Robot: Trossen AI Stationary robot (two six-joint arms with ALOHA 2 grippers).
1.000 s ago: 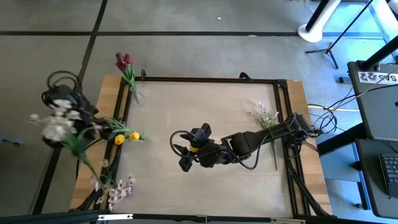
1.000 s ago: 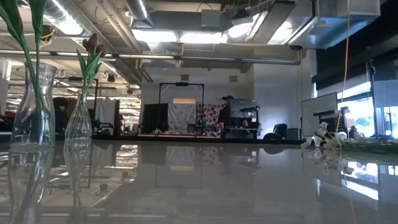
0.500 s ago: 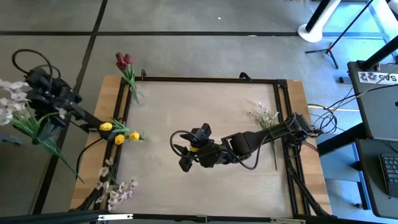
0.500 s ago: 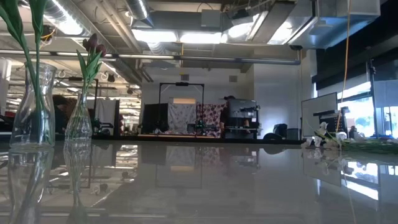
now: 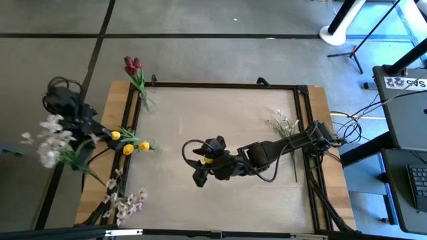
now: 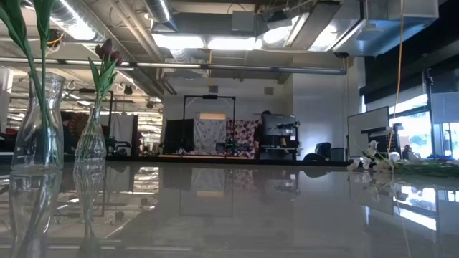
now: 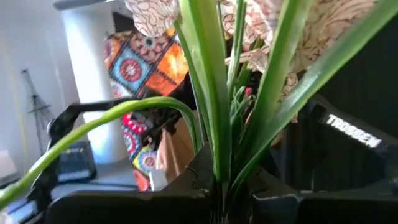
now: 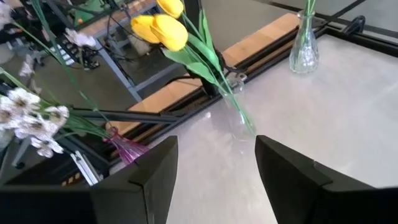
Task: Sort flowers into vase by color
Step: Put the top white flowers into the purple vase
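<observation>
The table (image 5: 220,133) is spreading pale and glossy inside its dark frame, with the vases lining its left edge: one is holding the dark red tulips (image 5: 133,65) at the far corner, another the yellow tulips (image 5: 128,142) midway along, and a third a pale blossom spray (image 5: 125,203) near the front corner. More white stems (image 5: 283,125) are lying flat by the right rail, waiting. The right arm is stretching high over the middle of the table, its right gripper (image 5: 199,163) standing with fingers spread and nothing between them, facing the yellow tulips. The left arm is reaching out past the table's left edge, its left gripper (image 5: 81,131) clenching the green stalks of a white blossom bunch (image 5: 50,139) that is hanging over the floor. These artificial stems are looking light and springy, with thin, smooth stalks likely to slip or swing; gripping low on the bundled stalks, as the wrist view is showing, is probably steadiest, leaving the delicate blossoms untouched.
</observation>
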